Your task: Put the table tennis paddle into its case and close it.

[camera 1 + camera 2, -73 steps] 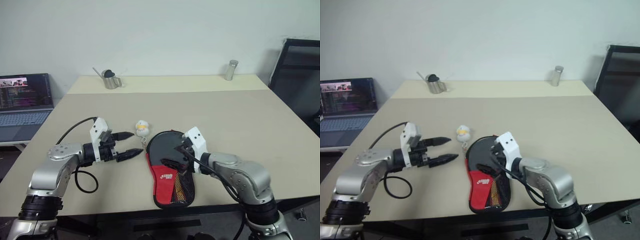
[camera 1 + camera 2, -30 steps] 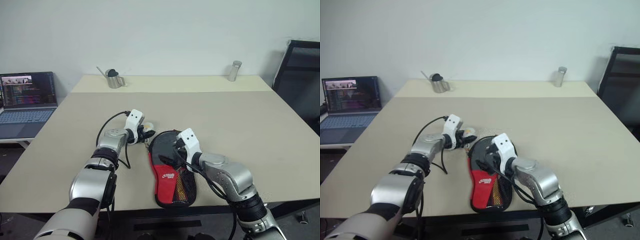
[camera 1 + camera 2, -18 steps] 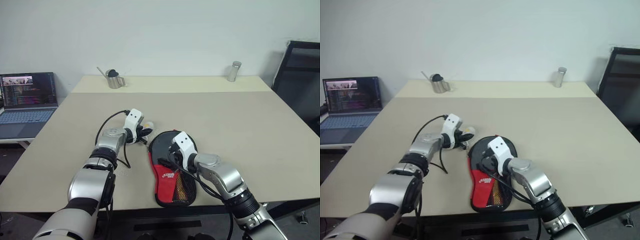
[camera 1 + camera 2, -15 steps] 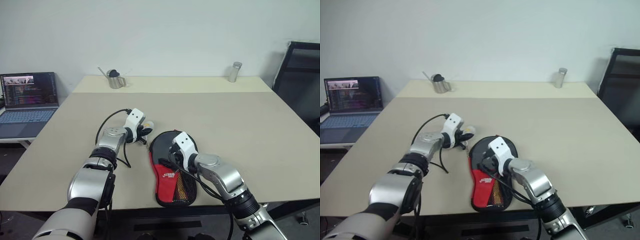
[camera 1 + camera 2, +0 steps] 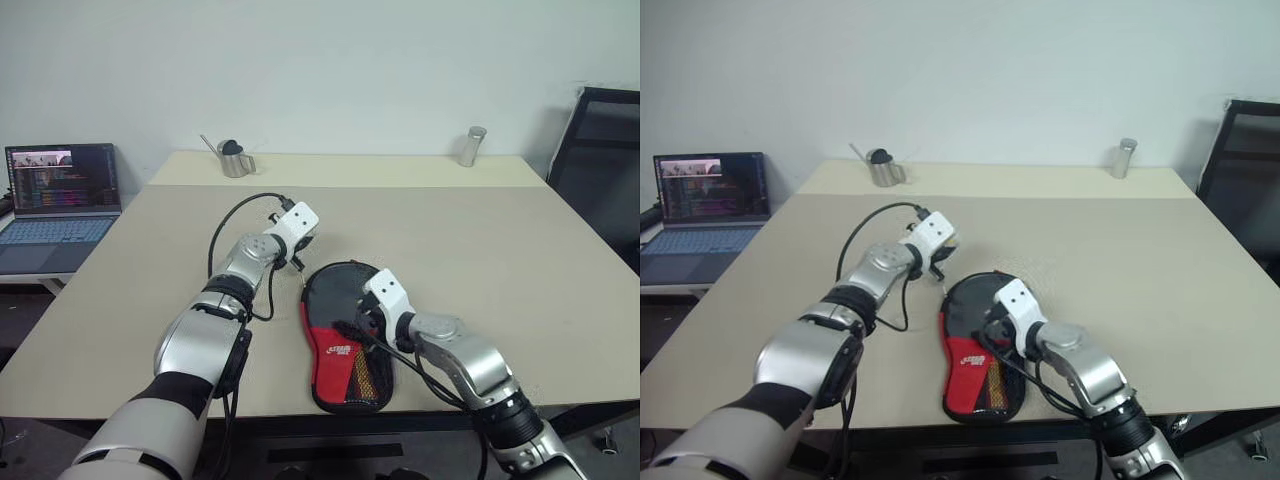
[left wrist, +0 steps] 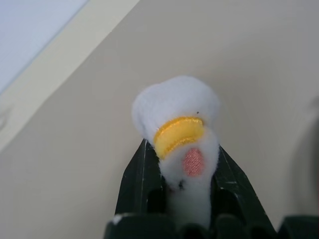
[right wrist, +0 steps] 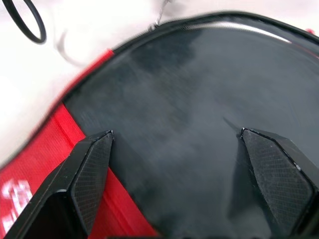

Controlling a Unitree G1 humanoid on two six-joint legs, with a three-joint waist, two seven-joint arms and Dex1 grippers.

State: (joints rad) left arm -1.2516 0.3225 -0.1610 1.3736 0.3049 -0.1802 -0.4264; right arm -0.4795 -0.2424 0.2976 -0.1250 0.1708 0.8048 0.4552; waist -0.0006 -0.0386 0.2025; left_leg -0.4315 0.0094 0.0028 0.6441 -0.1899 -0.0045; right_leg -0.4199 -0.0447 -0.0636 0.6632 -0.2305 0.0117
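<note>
My left hand (image 6: 182, 186) is clamped on a white plush duck charm (image 6: 179, 129). My right hand (image 7: 177, 174) hangs spread wide over the case (image 5: 345, 335) on the worktop (image 5: 480, 240).

case (image 5: 345, 335): black head, red end (white logo) | plush toy (image 6: 179, 129): white, yellow band, pink spot

place: office or lab | signs: beige table (image 5: 480, 230); open laptop (image 5: 60, 195) left of table; black chair (image 5: 600, 160) right of table

wall (image 5: 400, 60): white | table (image 5: 480, 230): beige | chair (image 5: 600, 160): black, perhaps mesh
</note>
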